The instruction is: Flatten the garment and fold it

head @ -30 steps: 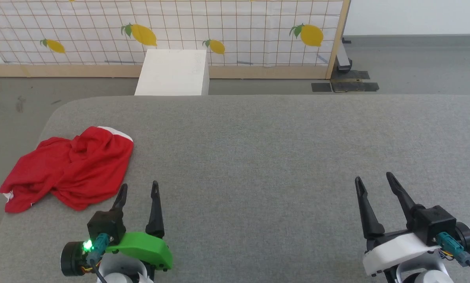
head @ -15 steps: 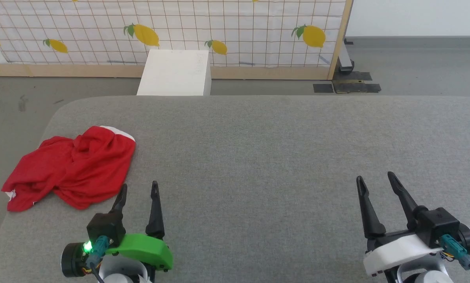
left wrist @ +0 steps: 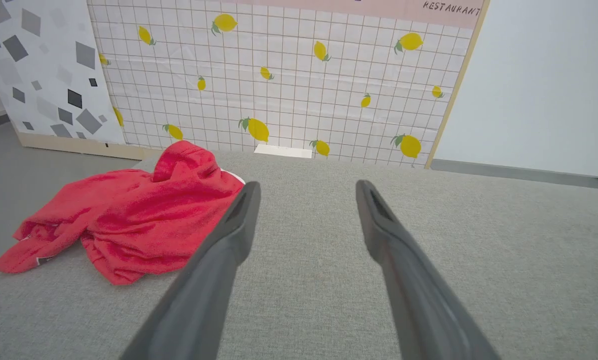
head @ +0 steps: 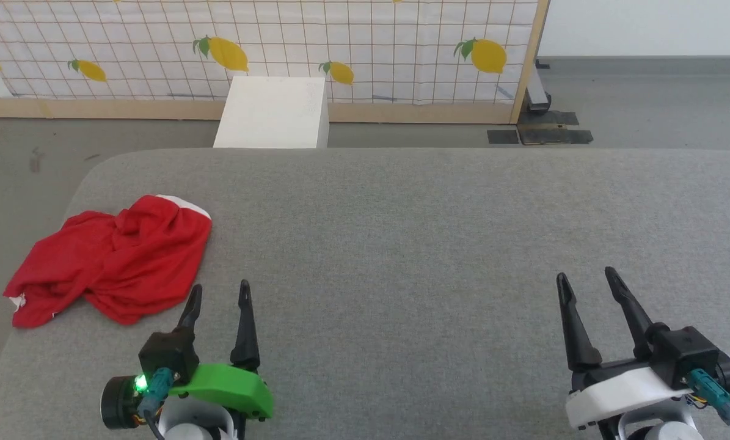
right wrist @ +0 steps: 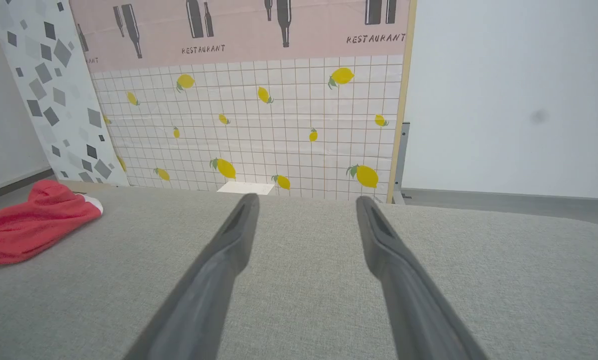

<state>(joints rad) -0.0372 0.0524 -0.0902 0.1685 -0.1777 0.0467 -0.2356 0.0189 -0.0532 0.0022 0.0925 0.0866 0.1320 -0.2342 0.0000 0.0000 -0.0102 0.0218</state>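
Note:
The garment (head: 111,260) is a crumpled heap of bright red fabric with a white edge, lying near the left rim of the grey padded table (head: 401,244). It also lies at the left in the left wrist view (left wrist: 123,220) and at the far left in the right wrist view (right wrist: 28,220). My left gripper (head: 219,294) is open just right of the heap's near edge, apart from it, with nothing between its fingers. At the lower right my right gripper (head: 586,277) stands open and empty, far from the garment.
A white box (head: 273,113) stands on the floor beyond the table's far edge. Behind it is a lemon-print tiled panel (head: 340,43) with a wooden frame. Grey floor (head: 22,159) runs along the table's left side, close to the garment.
The head camera has shifted slightly, so the whole picture sits a little to the right. Both grippers stay open; the garment has not moved.

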